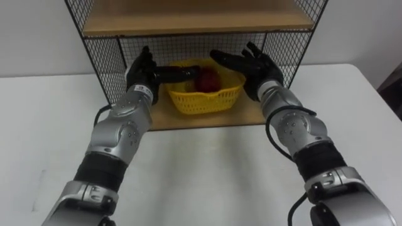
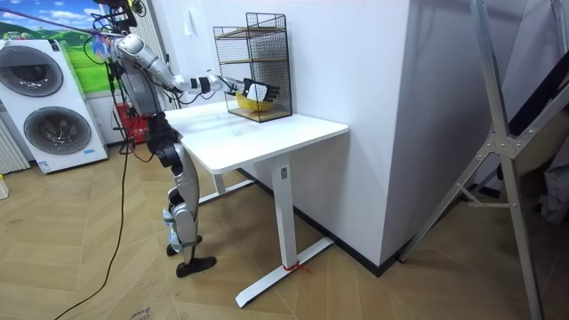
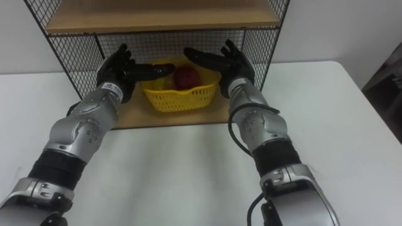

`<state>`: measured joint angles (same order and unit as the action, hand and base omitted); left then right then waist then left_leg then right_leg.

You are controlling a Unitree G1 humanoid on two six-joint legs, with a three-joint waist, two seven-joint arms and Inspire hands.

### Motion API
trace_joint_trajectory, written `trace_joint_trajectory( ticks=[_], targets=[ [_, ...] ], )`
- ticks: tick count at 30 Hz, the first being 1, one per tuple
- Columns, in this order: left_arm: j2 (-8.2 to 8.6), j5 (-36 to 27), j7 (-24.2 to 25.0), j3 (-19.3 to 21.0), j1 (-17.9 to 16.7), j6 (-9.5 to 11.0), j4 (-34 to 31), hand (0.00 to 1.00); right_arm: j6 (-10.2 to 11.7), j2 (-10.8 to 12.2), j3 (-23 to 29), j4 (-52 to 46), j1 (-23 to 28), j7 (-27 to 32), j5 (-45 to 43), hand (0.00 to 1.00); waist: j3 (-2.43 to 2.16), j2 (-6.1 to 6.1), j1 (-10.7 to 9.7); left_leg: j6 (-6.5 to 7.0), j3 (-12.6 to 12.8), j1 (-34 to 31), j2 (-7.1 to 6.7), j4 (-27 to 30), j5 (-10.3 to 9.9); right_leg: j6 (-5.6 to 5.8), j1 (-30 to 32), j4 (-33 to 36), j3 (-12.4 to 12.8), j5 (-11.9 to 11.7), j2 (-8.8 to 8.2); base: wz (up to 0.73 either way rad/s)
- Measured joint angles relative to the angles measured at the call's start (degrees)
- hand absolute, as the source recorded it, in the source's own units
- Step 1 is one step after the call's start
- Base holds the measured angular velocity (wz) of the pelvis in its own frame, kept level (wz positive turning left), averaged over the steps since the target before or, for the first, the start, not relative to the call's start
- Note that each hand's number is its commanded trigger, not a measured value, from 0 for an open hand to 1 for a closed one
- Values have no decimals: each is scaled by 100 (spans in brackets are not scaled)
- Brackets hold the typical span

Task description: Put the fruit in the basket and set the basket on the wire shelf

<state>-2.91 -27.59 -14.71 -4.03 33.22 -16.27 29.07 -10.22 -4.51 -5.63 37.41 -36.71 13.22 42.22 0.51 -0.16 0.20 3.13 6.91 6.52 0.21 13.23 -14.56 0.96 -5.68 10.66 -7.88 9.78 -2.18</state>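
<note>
The basket point(image 1: 204, 100) — red fruit point(image 1: 208, 80) inside — sits on the wire shelf point(image 1: 188, 24), so the task looks essentially done; left hand point(image 1: 141, 70) and right hand point(image 1: 254, 68) flank the basket, fingers spread apart, gripping nothing.

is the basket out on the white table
No, the yellow basket sits inside the wire shelf, on its bottom level.

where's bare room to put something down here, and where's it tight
The white table is bare in front of the wire shelf and on both sides of it. The shelf's upper board looks bare. Its lower board is crowded: the yellow basket with a red fruit sits mid-board, the open left hand and right hand close on either side.
</note>
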Motion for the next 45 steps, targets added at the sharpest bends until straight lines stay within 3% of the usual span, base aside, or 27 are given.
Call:
trace_joint_trajectory(
  ticks=[10, 15, 18, 22, 27, 33, 39, 42, 45],
  targets=[
    [-246, 345, 195, -4, -278, 23, -803, 0, 29, -157, 14, -799, 609, -167, -628, 0, -8, 8, 11, -13, -165, 32, -6, 10, 9, -1, -15, 6, -70, 1, 43, 4],
    [-247, 553, 326, -17, -880, 101, -1371, 0, 31, -290, 18, -1373, 1120, -227, -879, 0, -14, 1, -1, -17, -178, 118, -1, 3, 11, -1, -154, -6, -69, 1, 17, 1],
    [-251, 729, 443, -20, -1450, 106, -2075, 0, 31, -292, 20, -1910, 1463, -346, -1133, 0, -21, -8, 3, -33, -160, 106, 1, 4, 21, -4, -139, 0, -62, 0, 27, 0],
    [-276, 759, 561, -18, -1800, 133, -2421, 0, 31, -319, 25, -2431, 1856, -514, -1482, 0, -72, -48, 4, -35, -159, 108, 3, 15, 22, -9, -149, 9, -10, -3, 26, 0],
    [-341, 806, 722, -19, -1930, 139, -2571, 0, 31, -366, 24, -2766, 2208, -740, -1866, 0, -119, -112, -8, -34, -134, 170, 2, 14, 26, -19, -189, 19, 1, -10, 26, -3],
    [-353, 808, 976, -88, -2710, 292, -3002, 0, 42, -476, 25, -3443, 2923, -948, -2027, 0, -120, -113, -36, -34, -117, 211, 8, 9, 26, -21, -244, 13, -8, -11, 26, 0],
    [-367, 792, 1161, -76, -3068, 321, -3283, 0, 43, -514, 37, -3948, 3251, -1108, -2039, 0, -94, -74, -54, -29, -98, 160, 4, -91, 28, -21, -110, 118, -2, -11, 52, -3],
    [-363, 807, 1284, -80, -3550, 528, -3708, 0, 55, -522, 53, -4592, 3520, -1225, -2199, 0, -93, -60, -55, -30, -67, 150, 13, -146, 32, -21, -88, 119, 0, -11, 63, -4],
    [-374, 796, 1515, -91, -3925, 609, -3821, 0, 250, -536, 68, -4995, 3837, -1485, -2381, 0, -91, -76, -64, -36, -51, 105, 13, -150, 41, -21, -18, 110, 10, -11, 68, -1]
  ],
)
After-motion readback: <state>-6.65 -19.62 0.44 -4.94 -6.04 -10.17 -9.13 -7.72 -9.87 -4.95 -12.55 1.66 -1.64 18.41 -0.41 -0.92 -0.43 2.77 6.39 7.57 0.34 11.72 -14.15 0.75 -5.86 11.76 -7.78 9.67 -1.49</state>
